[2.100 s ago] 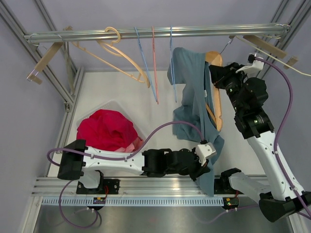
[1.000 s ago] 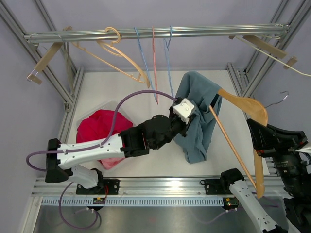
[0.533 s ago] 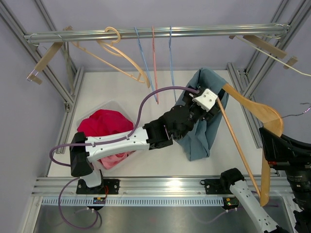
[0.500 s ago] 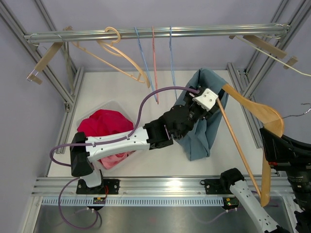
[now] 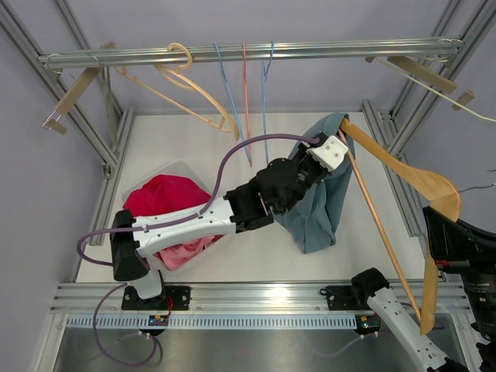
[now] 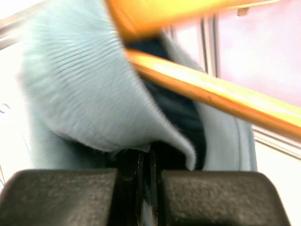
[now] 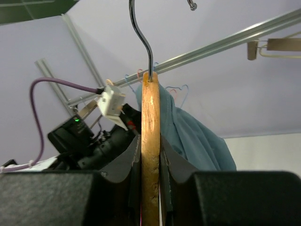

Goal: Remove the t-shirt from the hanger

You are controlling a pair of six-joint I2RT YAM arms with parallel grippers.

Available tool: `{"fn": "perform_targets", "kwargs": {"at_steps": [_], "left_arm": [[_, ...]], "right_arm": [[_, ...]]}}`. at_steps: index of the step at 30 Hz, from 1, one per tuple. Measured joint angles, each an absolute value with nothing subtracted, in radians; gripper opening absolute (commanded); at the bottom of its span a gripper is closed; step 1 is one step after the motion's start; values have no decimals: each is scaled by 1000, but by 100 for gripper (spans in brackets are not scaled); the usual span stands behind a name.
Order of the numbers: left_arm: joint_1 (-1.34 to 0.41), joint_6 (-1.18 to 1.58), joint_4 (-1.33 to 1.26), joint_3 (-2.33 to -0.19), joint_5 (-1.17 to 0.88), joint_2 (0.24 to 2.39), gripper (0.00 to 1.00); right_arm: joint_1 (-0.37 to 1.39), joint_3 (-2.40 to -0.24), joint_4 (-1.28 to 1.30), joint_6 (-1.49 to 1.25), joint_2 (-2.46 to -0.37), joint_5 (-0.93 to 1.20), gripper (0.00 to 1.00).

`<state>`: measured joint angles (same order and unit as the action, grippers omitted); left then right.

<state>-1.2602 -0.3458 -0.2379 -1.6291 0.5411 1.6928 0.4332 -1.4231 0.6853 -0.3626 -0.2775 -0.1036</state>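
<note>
A red garment [image 5: 167, 203] lies heaped in a clear bin [image 5: 183, 164] at the left of the white table [image 5: 170, 136], beneath a metal rail [image 5: 310, 50] that carries spare wooden hangers [image 5: 198, 91] and thin blue and pink wire hangers [image 5: 246, 101]. From its base at the near edge, the left arm [image 5: 194, 225] stretches diagonally over the bin to the centre-right, where the left gripper [image 6: 146, 162] has its jaws pressed nearly together on the ribbed collar edge of the blue t-shirt [image 5: 316, 213]. The t-shirt hangs above the table, right of centre, its top draped over the far tip of a wooden hanger [image 5: 411, 174]; the rest of the cloth falls free below the arm's wrist. The hanger slants from the shirt towards the near right corner, off the rail, its metal hook [image 7: 143, 33] free in the air. There the right gripper [image 7: 151, 186] clamps the hanger's wooden neck between its two fingers, jaws narrow around the wood
</note>
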Motion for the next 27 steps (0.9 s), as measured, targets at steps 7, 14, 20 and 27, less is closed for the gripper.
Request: {"fn": "perform_targets", "kwargs": {"at_steps": [7, 14, 20, 27], "left_arm": [[-1258, -315, -91, -1672, 456, 1598, 0], [-1256, -230, 79, -1822, 337, 1531, 0], [-1256, -150, 292, -2065, 247, 1494, 0], [-1257, -217, 428, -2346, 329, 1416, 0]], "right_arm": [[434, -1409, 724, -357, -239, -202, 0], [435, -1467, 732, -345, -197, -252, 0], [436, -1480, 721, -301, -208, -300, 0], [437, -1470, 638, -278, -284, -268, 0]]}}
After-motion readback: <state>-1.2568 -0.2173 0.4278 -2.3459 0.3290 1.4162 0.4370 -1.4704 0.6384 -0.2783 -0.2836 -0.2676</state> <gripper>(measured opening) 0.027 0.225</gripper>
